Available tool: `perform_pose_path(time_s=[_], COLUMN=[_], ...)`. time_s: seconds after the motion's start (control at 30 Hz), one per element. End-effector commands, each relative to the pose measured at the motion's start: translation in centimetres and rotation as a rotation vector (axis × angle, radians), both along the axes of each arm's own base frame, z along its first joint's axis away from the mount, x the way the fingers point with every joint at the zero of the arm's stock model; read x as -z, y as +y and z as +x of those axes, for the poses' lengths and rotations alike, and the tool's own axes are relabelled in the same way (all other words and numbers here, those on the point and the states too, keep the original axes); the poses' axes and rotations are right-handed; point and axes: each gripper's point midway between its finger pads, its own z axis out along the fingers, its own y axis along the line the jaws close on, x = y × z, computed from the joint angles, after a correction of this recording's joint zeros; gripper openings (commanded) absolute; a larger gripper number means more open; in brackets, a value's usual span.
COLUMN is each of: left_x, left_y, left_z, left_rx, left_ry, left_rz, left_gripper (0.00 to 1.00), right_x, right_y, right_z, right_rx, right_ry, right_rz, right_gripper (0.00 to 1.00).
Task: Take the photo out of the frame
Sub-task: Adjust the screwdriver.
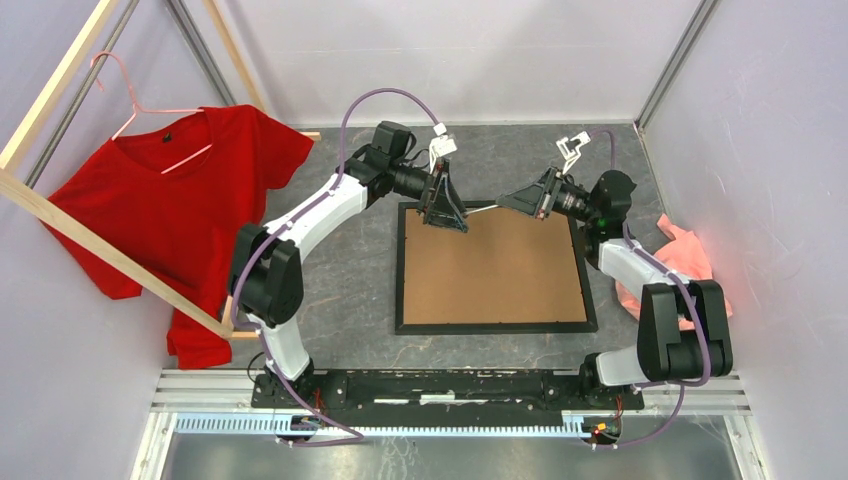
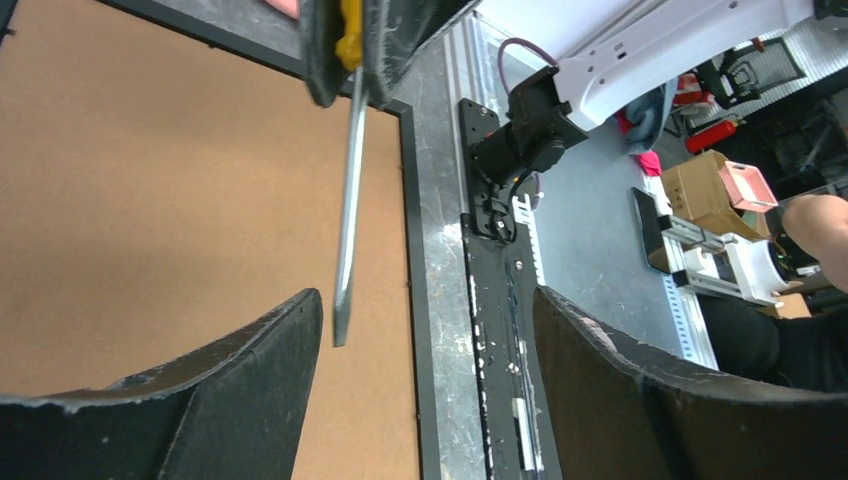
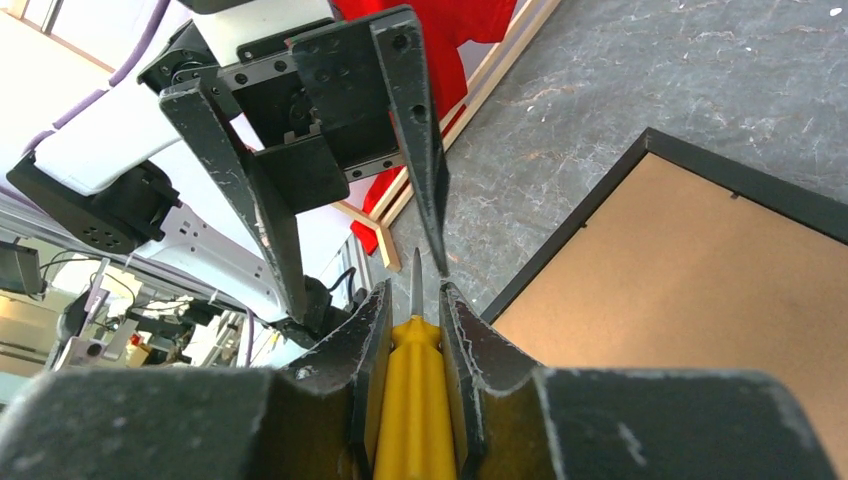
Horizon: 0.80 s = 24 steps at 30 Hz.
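On the grey table (image 1: 340, 300) just ahead of my bases, the frame (image 1: 495, 326) lies flat with its brown backing board (image 1: 490, 270) facing up, so I cannot see the photo. At the frame's far edge my two claws meet, tips towards each other. My right claw (image 3: 413, 300) is closed narrow on the yellow handle of a screwdriver (image 3: 413, 400), whose thin metal shaft points at my left claw (image 2: 425, 320). The left claw stands wide and holds nothing, and the blade's tip sits between its fingers, close to one of them, above the board near the black rim. The tip does not touch the board. Farther left, a red T-shirt (image 1: 190, 200) hangs on a pink hanger (image 1: 130, 100) from a pale wooden rack (image 1: 100, 255). A pink cloth (image 1: 690, 255) lies to the right of the frame.
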Motion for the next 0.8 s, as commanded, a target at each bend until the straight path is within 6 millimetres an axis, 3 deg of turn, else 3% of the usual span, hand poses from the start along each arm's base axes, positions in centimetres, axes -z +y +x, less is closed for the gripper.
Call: perform_pose_path(time_s=[0.0,0.27,0.47,0.6,0.7,0.77], left_x=[-1.2,-1.1,-0.8,-0.7,-0.3,0.0], left_y=[-0.1,-0.9,-1.1,-1.2,-1.3,-1.3], left_z=[-1.7,-3.3,-3.3,-3.2,-2.8,-2.6], left_rx=[0.094,0.166,0.173,0.169,0.152,0.145], left_ry=[-0.029,0.008,0.024,0.026,0.030,0.031], left_rz=[-0.067,-0.088,-0.084,-0.081,-0.066,-0.054], left_gripper=[0.79,0.58,0.35,0.25,0.04,0.02], right_x=[-0.6,-0.8,-0.8,-0.9,-1.0,-0.9], right_y=[0.4,0.9,1.0,1.2,1.4,1.7], right_z=[0.0,-0.6,-0.9,-1.1,-1.3,-1.6], right_rx=[-0.012,-0.044,-0.057,-0.065,-0.075,-0.097], right_ry=[-0.044,-0.058,-0.060,-0.061,-0.064,-0.058], right_rz=[0.010,0.020,0.025,0.029,0.029,0.022], right_gripper=[0.00,0.00,0.00,0.00,0.00,0.00])
